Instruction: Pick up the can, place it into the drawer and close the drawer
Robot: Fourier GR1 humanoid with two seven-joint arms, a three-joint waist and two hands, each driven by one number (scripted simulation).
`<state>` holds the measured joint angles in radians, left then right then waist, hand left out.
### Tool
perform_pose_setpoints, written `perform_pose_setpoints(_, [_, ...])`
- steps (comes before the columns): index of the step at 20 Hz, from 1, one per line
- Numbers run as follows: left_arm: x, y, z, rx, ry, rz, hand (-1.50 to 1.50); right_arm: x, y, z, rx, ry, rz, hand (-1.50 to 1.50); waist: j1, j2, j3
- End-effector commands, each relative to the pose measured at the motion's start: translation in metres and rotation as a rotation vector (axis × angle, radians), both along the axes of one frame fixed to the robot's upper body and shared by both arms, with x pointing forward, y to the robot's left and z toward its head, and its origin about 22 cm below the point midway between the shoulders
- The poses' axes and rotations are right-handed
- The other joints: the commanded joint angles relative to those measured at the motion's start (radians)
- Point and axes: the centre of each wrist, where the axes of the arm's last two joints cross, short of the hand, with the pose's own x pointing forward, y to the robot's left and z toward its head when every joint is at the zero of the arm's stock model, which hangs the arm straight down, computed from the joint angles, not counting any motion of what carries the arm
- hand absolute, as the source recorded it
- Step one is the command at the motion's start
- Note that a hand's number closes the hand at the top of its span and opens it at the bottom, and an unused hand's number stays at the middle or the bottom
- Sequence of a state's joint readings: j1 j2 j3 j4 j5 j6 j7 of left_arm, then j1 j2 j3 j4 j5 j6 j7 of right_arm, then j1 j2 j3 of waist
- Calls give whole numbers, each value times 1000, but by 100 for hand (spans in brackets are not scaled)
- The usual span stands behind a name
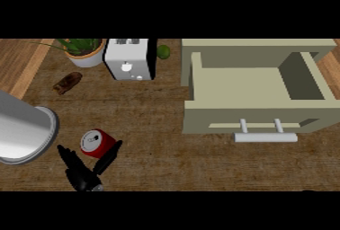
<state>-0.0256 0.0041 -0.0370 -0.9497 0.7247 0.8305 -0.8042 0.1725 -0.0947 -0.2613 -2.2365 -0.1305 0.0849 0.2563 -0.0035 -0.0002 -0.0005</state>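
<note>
1. The red can (97, 143) stands on the wooden counter (166, 157), at the lower left of the view, with its silver top facing up.
2. The left hand (85, 173) is just below the can. Its black fingers (106, 158) are spread and rather straight; they reach up beside the can's right side and seem to touch it, but they are not curled around it — the hand is released and grasps nothing.
3. A big grey cylinder stands at the left edge, just beside the can.
4. The right hand does not appear in the view.
5. The drawer (256, 87) is pulled out at the right side of the view, well apart from the can. Its inside is beige, and a pale bar handle (266, 137) is on its front wall.
6. At the back of the counter stand a white toaster (129, 60) and, just left of it, a potted plant (83, 51).
7. A small brown object (68, 82) lies below the plant, and a small green thing (163, 51) lies right of the toaster — I cannot tell what they are.
</note>
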Motion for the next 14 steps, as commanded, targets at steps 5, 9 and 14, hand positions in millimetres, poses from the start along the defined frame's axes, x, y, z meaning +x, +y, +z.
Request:
perform_pose_setpoints(5, [35,19,1,-34,-44,-142,-150,2,-2,10,-4,-4,-14,-150,-3,1,0])
perform_pose_setpoints(9, [33,5,3,-39,-105,-178,150,26,-3,21,10,-26,-21,-150,5,1,0])
perform_pose_setpoints(14, [59,22,13,-53,-129,-227,150,13,4,14,-16,-25,-19,-150,-1,1,0])
